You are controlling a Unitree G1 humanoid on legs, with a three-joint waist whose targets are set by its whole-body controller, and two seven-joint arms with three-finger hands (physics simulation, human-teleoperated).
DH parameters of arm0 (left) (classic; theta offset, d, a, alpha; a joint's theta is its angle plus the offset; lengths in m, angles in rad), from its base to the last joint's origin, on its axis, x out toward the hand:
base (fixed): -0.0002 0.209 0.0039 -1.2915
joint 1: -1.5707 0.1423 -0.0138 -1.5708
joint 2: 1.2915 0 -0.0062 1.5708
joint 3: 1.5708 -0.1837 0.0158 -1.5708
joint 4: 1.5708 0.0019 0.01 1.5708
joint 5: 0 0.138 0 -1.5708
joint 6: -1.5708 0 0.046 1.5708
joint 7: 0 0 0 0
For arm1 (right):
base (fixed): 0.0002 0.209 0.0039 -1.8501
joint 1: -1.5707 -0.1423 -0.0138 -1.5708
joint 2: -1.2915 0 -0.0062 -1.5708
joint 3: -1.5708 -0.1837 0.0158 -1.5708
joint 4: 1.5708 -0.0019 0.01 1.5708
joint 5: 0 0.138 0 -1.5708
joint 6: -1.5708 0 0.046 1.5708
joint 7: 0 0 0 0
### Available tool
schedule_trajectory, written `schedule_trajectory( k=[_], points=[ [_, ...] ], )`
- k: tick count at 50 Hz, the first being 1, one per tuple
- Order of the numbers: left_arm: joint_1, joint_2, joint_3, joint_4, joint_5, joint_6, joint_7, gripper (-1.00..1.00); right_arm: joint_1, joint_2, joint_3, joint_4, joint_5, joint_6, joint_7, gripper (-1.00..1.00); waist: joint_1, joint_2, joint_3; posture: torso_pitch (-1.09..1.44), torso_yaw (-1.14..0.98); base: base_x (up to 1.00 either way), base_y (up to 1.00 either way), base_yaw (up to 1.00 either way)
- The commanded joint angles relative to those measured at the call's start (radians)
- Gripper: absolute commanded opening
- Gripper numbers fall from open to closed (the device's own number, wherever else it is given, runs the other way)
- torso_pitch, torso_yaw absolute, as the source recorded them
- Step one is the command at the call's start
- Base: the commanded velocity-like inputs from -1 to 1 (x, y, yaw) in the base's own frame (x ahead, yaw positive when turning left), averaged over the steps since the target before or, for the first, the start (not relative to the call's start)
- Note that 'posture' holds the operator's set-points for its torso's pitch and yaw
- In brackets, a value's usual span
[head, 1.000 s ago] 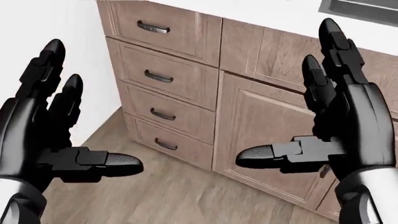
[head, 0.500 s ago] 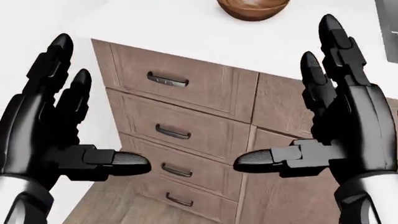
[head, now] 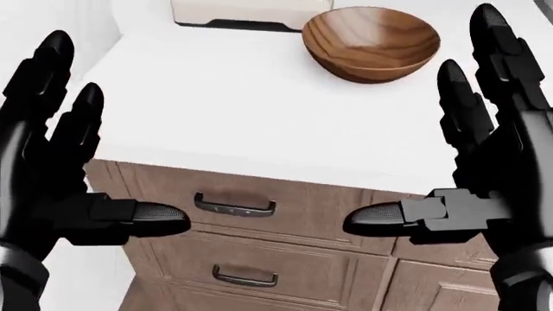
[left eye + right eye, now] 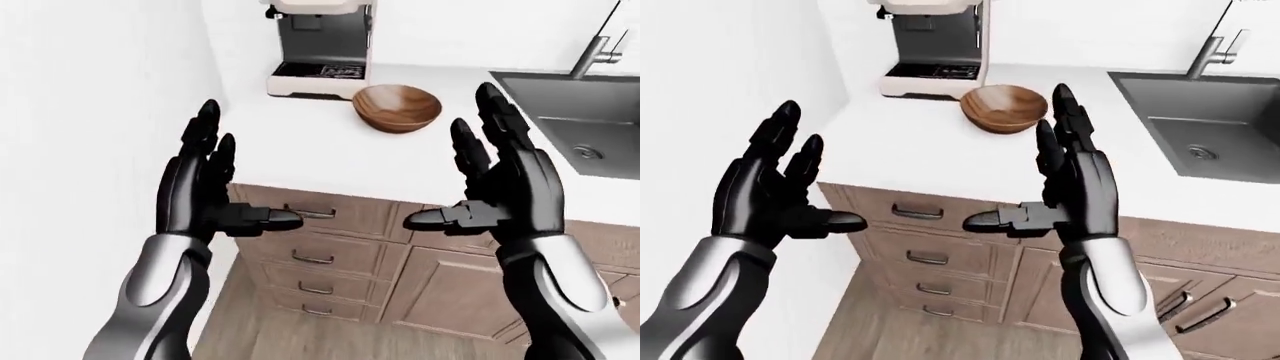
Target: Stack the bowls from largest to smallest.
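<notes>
Only one wooden bowl [image 3: 371, 42] is showing right now. It is sitting upright and empty on the white counter [image 4: 330, 161], toward the far edge, just beside the coffee machine [image 4: 320, 45] that is standing in the counter's far left corner. The sink [image 4: 1200, 124] is lying well apart from the bowl, set into the counter's right side. No other bowls are showing in any view, so their sizes and places cannot be told from here.

Both hands are hanging in the air short of the counter's near edge, above the drawers [image 4: 320, 259]. The left hand [image 4: 205, 191] is spread wide, fingers pointing up and thumb jutting inward, gripping nothing. The right hand [image 4: 500, 180] is mirroring it, equally spread and empty, palm facing the left one.

The step in hand looks like the approach, with nothing grasped yet. To do it well, the robot probably needs to be closing in on the counter until the bowl is lying within easy reach, then looking along the counter for the remaining bowls before picking anything. Judging sizes first matters, since the largest must be going at the bottom. A two-handed hold on opposite rims looks safest for this rounded, smooth bowl.
</notes>
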Motion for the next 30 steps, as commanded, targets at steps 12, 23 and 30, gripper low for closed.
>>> schedule_trajectory(
  k=[12,23,30],
  points=[
    [-0.014,0.006,-0.005,-0.028,-0.026,-0.004,0.012,1.00,-0.060,-0.041,-0.023,-0.049,0.029,0.054,-0.036,1.00,0.023,-0.117,-0.005,0.00,0.00,0.00,-0.02,-0.23],
    [-0.007,0.007,-0.007,-0.015,-0.024,-0.021,0.009,1.00,-0.077,-0.054,-0.024,-0.043,0.073,0.059,-0.053,1.00,-0.026,-0.121,-0.018,0.00,0.00,0.00,-0.10,-0.64],
    [-0.004,0.008,0.003,-0.025,-0.041,-0.015,0.014,1.00,-0.156,-0.089,0.007,-0.029,0.030,0.121,-0.047,1.00,-0.026,-0.088,0.019,0.00,0.00,0.00,-0.05,-0.29]
  ],
)
